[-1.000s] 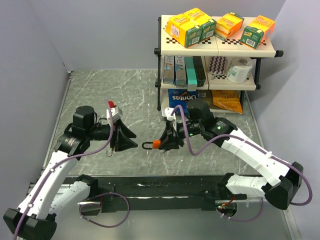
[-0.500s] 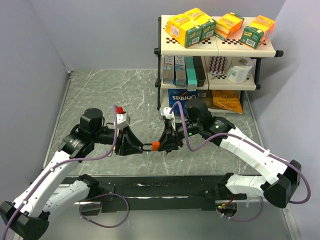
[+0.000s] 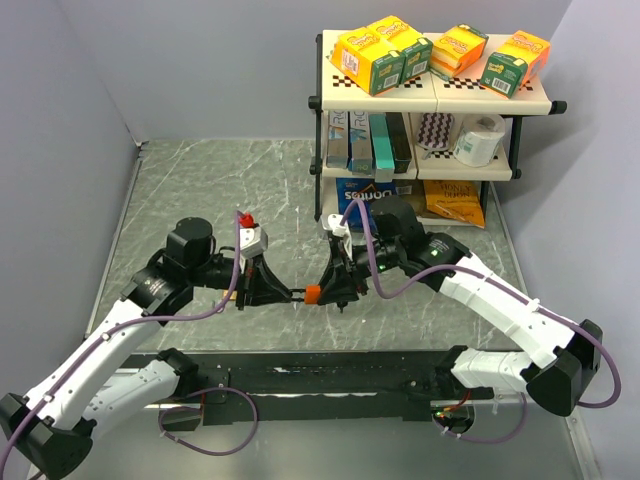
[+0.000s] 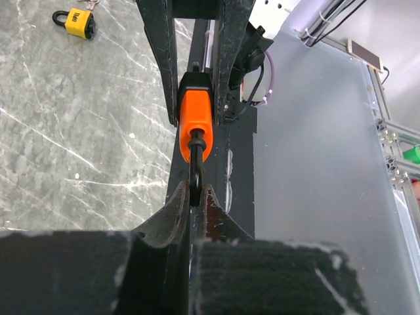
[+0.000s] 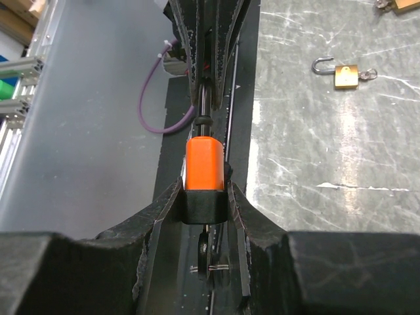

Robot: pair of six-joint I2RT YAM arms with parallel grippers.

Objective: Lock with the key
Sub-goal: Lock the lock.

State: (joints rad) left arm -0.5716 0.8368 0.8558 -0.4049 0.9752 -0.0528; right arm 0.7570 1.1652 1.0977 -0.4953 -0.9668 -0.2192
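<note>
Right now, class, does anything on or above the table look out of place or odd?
One thing: the small brass padlock lies on the grey marble-patterned table with its shackle swung open. The orange padlock is in the air, gripped between the left claw and right claw, which looks deliberate.

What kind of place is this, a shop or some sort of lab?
Probably a robotics lab test cell: plain grey walls box in a table, the left claw and right claw hold one orange padlock, and a small rack holds staged grocery boxes.
</note>
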